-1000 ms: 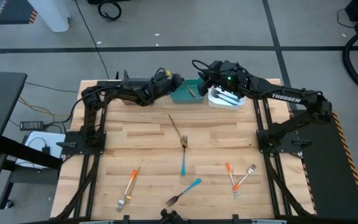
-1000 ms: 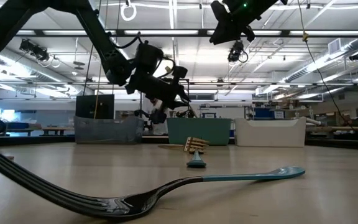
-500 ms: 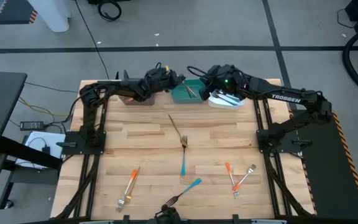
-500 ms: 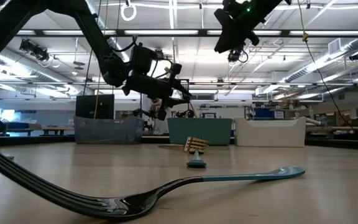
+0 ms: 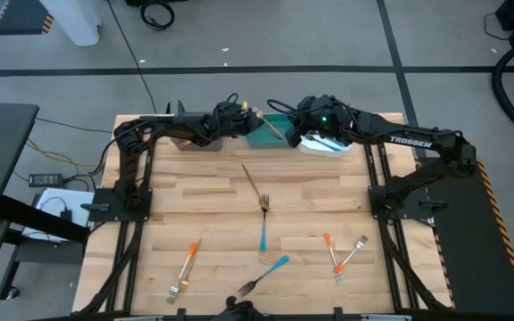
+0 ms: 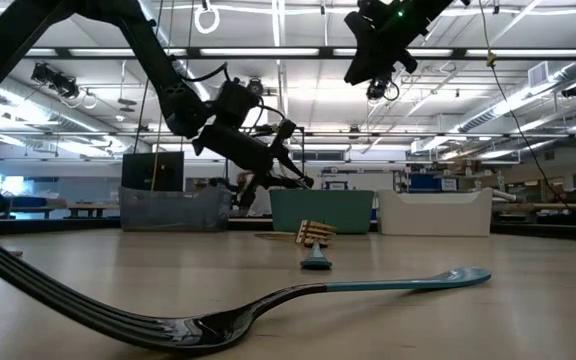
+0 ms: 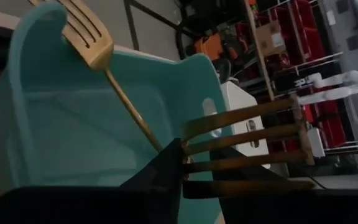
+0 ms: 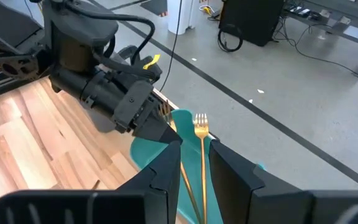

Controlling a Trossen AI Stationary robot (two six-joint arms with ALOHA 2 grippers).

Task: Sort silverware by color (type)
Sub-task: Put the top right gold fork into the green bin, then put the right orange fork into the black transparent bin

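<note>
My left gripper (image 5: 252, 117) is at the left rim of the teal bin (image 5: 273, 141), shut on a gold fork (image 7: 253, 134) whose tines stick out past the fingers. My right gripper (image 5: 294, 127) hangs higher, over the bin's right side, part open and empty. A second gold fork's head (image 7: 86, 31) rests on the bin's far rim. On the table lie a gold fork (image 5: 257, 185), two blue-handled forks (image 5: 262, 234) (image 5: 270, 267), an orange-handled fork (image 5: 187, 260), and an orange-handled fork (image 5: 330, 250) crossed with a pale one (image 5: 355, 250). My left gripper pinches the gold fork just behind its tines (image 7: 188, 158) between the two fingers, which lie across it. The tines stand free; the fingers hide the handle. The fork is lifted clear of the table, above the bin. My right gripper holds nothing. The second gold fork slants down into the bin, head highest.
A grey bin (image 5: 194, 140) stands left of the teal one and a white bin (image 5: 328, 145) holding forks stands right of it, all along the table's far edge. The two grippers are close together over the teal bin. The loose forks lie on the near half.
My left gripper has sunk a little and tipped downward toward the teal bin, rolling as it went. The gold fork it holds has swung with it.
</note>
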